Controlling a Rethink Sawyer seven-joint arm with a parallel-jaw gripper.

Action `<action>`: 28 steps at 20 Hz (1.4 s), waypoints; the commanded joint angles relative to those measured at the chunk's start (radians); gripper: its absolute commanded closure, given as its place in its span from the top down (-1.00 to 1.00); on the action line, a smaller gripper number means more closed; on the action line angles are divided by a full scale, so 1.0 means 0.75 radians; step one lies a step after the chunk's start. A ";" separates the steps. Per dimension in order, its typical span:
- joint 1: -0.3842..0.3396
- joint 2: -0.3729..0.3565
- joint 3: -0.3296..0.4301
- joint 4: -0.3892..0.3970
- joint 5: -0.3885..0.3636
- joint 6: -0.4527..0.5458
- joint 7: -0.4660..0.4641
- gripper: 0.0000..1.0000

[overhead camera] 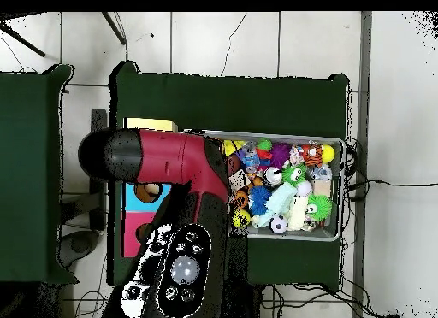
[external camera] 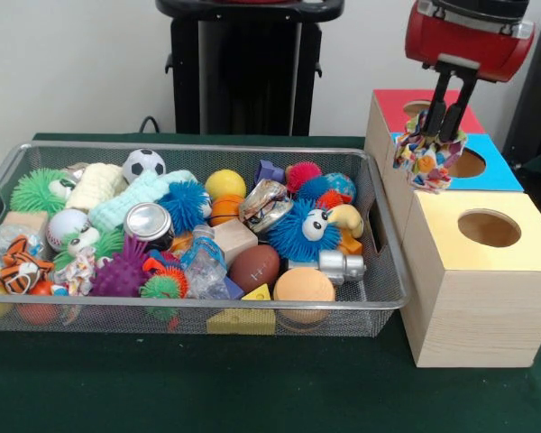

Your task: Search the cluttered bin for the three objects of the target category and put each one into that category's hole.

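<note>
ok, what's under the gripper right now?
The gripper holds a patterned cloth toy above the blue box. The blue hole's left part is covered by the toy.

A robotics lab: green-clothed table (external camera: 252,388), mesh toy bin (external camera: 379,298), sorting boxes (external camera: 473,298), cables on tiled floor (overhead camera: 257,41).

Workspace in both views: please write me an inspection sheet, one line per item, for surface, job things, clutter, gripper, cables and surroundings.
Surface: table with dark green cover.
Job's things: multicoloured fabric toy held above the blue-topped box; red-topped box behind it, yellow-topped box in front, each with a round hole.
Clutter: wire mesh bin packed with balls, spiky toys, blocks, a can.
Gripper: gripper shut on the fabric toy.
Cables: black cable behind the bin; thin cables on the floor in the overhead view.
Surroundings: white wall, tiled floor.
</note>
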 commanded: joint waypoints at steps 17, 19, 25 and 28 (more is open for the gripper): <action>0.099 0.084 0.054 -0.042 0.032 0.142 0.330 -1.00; 0.130 0.071 0.033 -0.051 0.041 0.180 0.369 -1.00; 0.127 0.096 0.037 -0.030 0.063 0.090 0.353 -1.00; 0.083 0.115 0.071 -0.006 0.074 0.021 0.288 -1.00</action>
